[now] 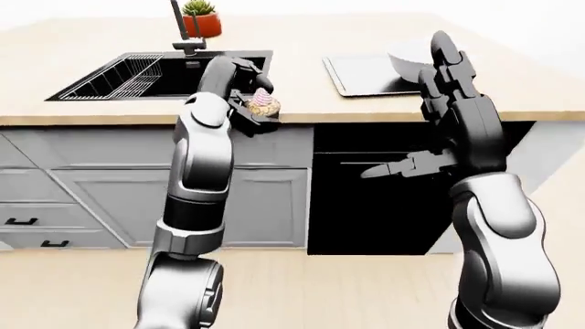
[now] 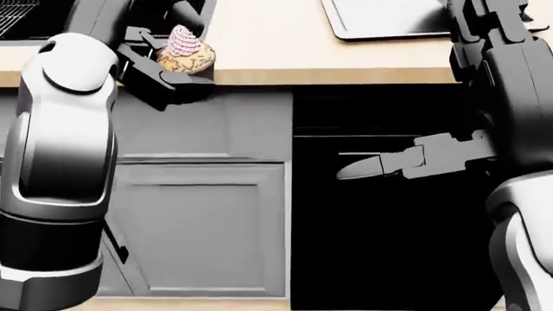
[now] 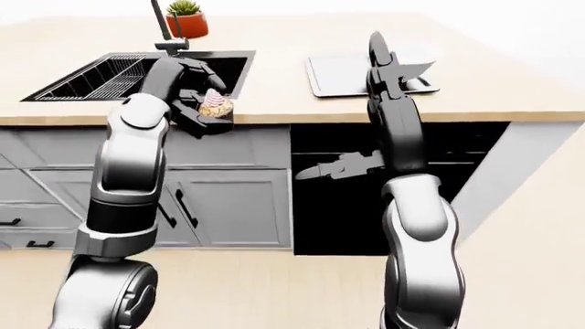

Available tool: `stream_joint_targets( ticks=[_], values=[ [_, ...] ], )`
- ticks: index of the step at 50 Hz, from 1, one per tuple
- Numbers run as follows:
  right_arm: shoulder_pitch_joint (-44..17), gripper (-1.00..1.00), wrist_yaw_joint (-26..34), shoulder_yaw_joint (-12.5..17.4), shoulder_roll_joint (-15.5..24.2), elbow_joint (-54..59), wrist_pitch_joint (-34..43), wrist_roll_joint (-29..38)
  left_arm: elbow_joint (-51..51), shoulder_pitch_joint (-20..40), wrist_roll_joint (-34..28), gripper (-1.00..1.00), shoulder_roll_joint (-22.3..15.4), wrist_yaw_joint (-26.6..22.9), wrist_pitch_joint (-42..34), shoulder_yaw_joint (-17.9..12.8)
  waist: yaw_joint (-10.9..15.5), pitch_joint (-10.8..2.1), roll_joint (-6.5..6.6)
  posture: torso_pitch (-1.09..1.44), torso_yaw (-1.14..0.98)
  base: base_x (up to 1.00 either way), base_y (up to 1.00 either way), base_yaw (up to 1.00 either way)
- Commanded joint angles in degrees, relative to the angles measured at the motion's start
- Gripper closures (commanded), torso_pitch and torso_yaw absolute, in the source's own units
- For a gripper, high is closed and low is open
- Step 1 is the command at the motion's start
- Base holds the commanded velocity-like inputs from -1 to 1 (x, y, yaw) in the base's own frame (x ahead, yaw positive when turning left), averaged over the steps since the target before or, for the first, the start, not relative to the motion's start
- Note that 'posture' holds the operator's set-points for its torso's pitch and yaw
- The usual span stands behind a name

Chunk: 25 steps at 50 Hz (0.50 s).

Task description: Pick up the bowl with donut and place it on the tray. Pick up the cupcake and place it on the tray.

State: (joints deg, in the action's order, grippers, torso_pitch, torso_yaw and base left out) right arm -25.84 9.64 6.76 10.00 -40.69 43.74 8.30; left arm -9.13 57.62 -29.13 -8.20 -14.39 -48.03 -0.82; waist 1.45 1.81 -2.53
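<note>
Left hand is clamped round the cupcake, held up at the counter edge beside the sink. Right hand hangs empty, fingers spread, and the tray sits on the counter to its upper left.

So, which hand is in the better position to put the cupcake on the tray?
The left hand: its fingers already close round the cupcake. The right hand is raised near the tray, holding nothing visible.

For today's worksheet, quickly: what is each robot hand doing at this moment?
Left hand: closed on the pink-frosted cupcake, held at the counter edge.
Right hand: open, fingers raised, holding nothing.
</note>
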Motion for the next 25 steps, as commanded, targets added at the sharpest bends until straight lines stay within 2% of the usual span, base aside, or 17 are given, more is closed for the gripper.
stream_joint_targets(
  ticks=[1,5,8,9,10,11,12,13,16,21,23,24,25],
  values=[
    [-1.2,-1.00,-0.3,0.5,0.3,-2.3,-1.9,-0.1,2.0,2.4,-0.3,1.00,-0.1,0.6,1.8,-0.1,-0.5,-0.92,-0.91,0.00,0.00,0.00,0.00,0.00],
    [-0.8,-1.00,-0.6,0.9,0.3,-3.3,-1.7,-0.6,1.7,2.8,0.0,1.00,-0.4,0.9,2.2,-0.4,-1.8,0.22,0.98,0.00,0.00,0.00,0.00,0.00],
    [-1.1,-1.00,-0.7,0.9,0.6,-4.0,-0.8,-0.5,1.2,3.1,0.5,1.00,-0.5,1.3,2.6,-0.6,-2.6,0.28,2.87,0.00,0.00,0.00,0.00,0.00],
    [-1.3,-1.00,-0.7,0.9,0.6,-4.5,-0.3,-0.6,1.1,3.3,0.7,1.00,-0.6,1.4,2.6,-0.7,-2.9,-0.05,4.00,0.00,0.00,0.00,0.00,0.00],
    [-1.3,-1.00,-0.7,1.1,0.6,-5.0,0.0,-0.9,1.0,3.6,1.5,1.00,-0.6,1.7,2.7,-1.4,-2.8,-1.93,5.95,0.00,0.00,0.22,0.00,0.00],
    [-1.3,-1.00,-0.7,1.2,0.7,-5.0,0.0,-1.0,0.8,3.7,1.9,1.00,-0.7,1.9,2.8,-1.3,-2.1,-0.02,4.34,0.00,0.00,0.34,-0.06,0.00],
    [-1.4,-1.00,-0.7,1.4,0.8,-5.9,0.9,-1.2,0.9,3.7,2.0,1.00,-0.7,2.1,2.6,-1.1,-2.4,0.90,4.29,0.00,0.00,0.43,-0.13,0.00],
    [-1.7,-1.00,-0.8,1.7,0.9,-6.5,1.3,-1.5,1.1,4.0,2.1,1.00,-0.8,2.0,2.3,-0.9,-2.2,1.01,4.60,0.00,0.00,0.48,-0.15,0.00],
    [-2.0,-1.00,-1.2,2.5,1.2,-7.7,2.1,-2.6,0.9,4.7,2.4,1.00,-1.2,2.1,2.0,-0.9,-1.3,0.21,4.01,0.00,0.00,0.50,-0.16,0.00],
    [-2.8,-1.00,-2.1,3.6,2.0,-9.0,3.3,-4.3,0.4,5.5,2.7,1.00,-1.3,2.3,2.0,-0.8,0.4,0.71,1.58,0.00,0.00,0.53,-0.17,0.00],
    [-2.9,-1.00,-2.5,3.4,2.3,-9.2,3.4,-4.6,0.3,5.6,2.7,1.00,-1.4,2.3,2.0,-0.7,0.9,0.52,-0.17,0.00,0.00,0.50,-0.17,0.00],
    [-3.0,-1.00,-2.6,3.3,2.5,-9.4,3.7,-4.7,0.3,5.6,2.8,1.00,-1.4,2.3,2.0,-0.8,1.0,0.23,-1.67,0.00,0.00,0.52,-0.17,0.00],
    [-3.2,-1.00,-2.8,3.2,2.6,-9.7,4.2,-4.8,0.3,5.6,2.7,1.00,-1.4,2.3,2.1,-0.7,0.8,-0.36,-4.06,0.00,0.00,0.52,-0.16,0.00]
  ],
)
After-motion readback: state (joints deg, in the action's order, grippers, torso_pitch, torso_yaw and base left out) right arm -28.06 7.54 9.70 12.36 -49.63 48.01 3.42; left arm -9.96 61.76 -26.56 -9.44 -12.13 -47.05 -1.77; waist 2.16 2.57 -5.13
